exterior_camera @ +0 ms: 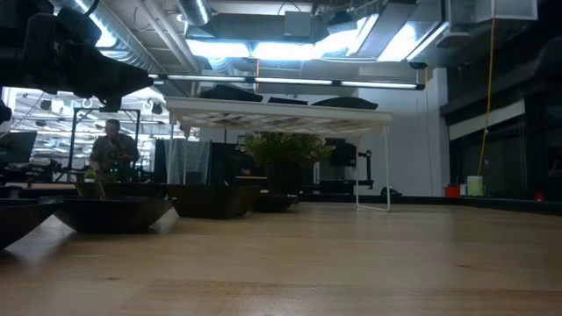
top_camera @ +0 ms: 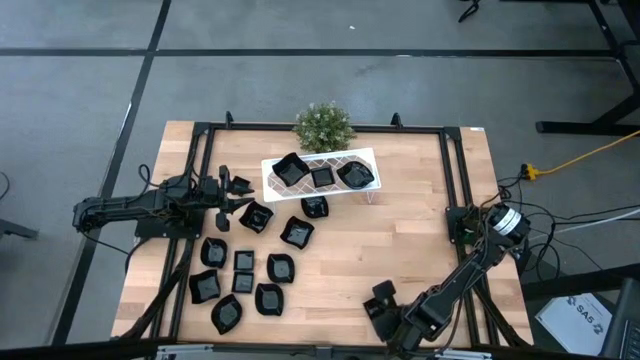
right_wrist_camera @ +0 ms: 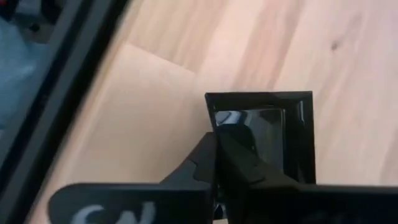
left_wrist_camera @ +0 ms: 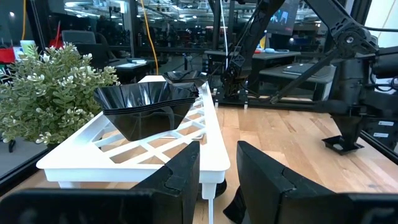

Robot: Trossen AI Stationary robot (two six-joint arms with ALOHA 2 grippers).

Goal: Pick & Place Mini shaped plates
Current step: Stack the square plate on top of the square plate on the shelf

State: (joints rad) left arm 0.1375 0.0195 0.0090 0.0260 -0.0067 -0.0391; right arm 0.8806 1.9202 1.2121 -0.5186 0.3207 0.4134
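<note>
Step in hand: the pick. Right claw sits low at the near right of the tabletop, fingers pinched together over the rim of a square plate lying flat on the wood; it looks clenched on that rim, grasping the plate. Three plates already sit on the white rack at the far middle, beside the plant; the other plates lie grouped at the near left. Left claw waits released, just left of the rack. Next move likely calls for a clean lift and a carry across to the rack without slipping.
</note>
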